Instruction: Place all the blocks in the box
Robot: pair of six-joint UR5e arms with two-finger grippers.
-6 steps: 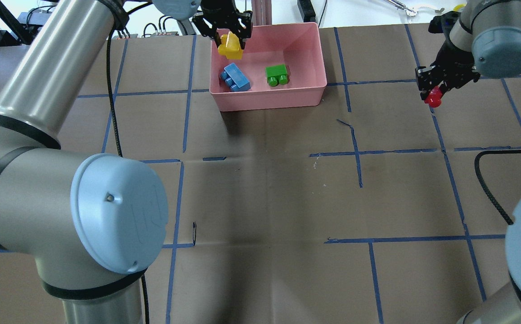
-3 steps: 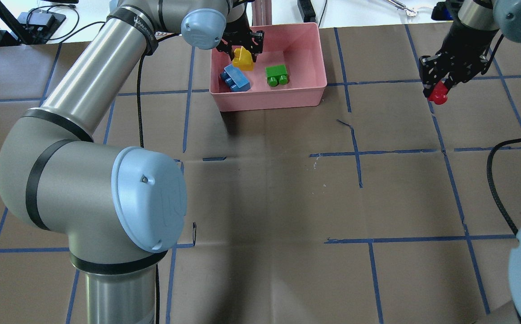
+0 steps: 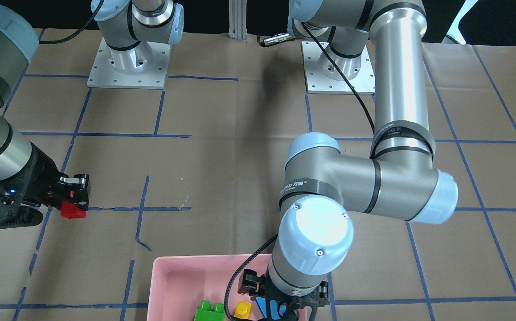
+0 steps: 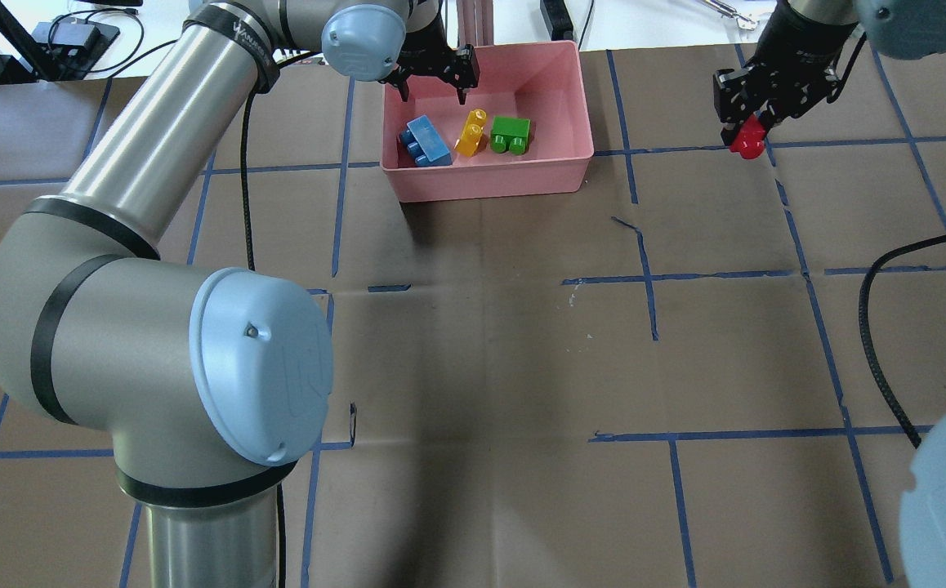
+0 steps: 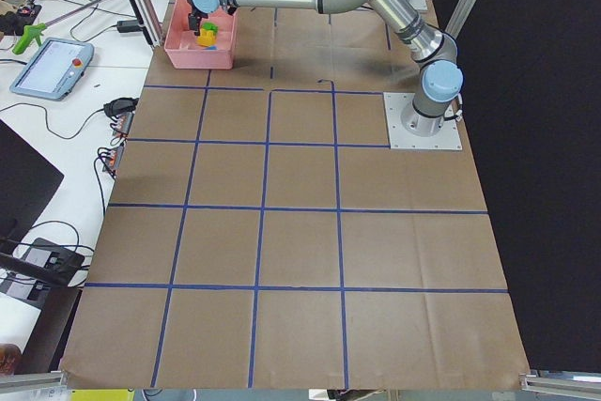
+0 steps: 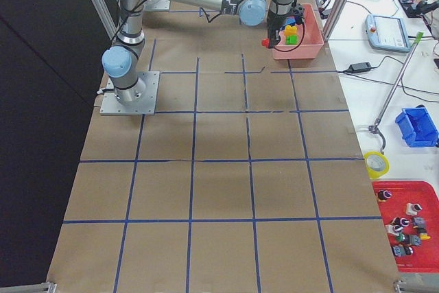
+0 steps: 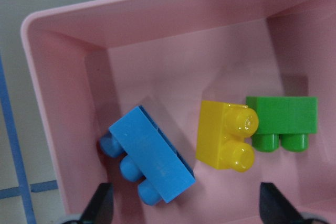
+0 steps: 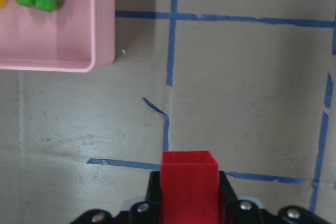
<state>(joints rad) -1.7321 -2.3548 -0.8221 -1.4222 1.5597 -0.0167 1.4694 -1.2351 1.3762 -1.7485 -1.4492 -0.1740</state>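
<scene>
Inside the pink box (image 4: 485, 184), at the far middle of the desk (image 4: 522, 327), you have three bricks lying on their sides on the floor. The blue brick (image 4: 428, 140) sits nearest the box's left wall, angled, with its studs towards the box's near-left corner. The yellow brick (image 4: 470, 135) lies in the middle of the box, its studs up against the green two-stud brick (image 4: 510, 135) on the side of the box's right wall.

Above the box's far-left part you'll find the left tool (image 4: 432, 82) pointing straight down. Its jaws are spread wide with nothing between them, and in the left wrist view both fingertips (image 7: 102, 205) hang above the inside of the box, wider apart than the blue and yellow bricks together. The left arm reaches the box with its elbow sharply folded and its forearm running along the box's left side.

Off to the right of the box, well apart from its right wall, the right tool (image 4: 747, 131) is clamped on the red one-stud brick (image 4: 745, 143). It holds the brick above the bare desk. The right wrist view looks down past the brick, with the box's near-right corner at its upper left. The right arm's wrist hangs steeply downward there.
</scene>
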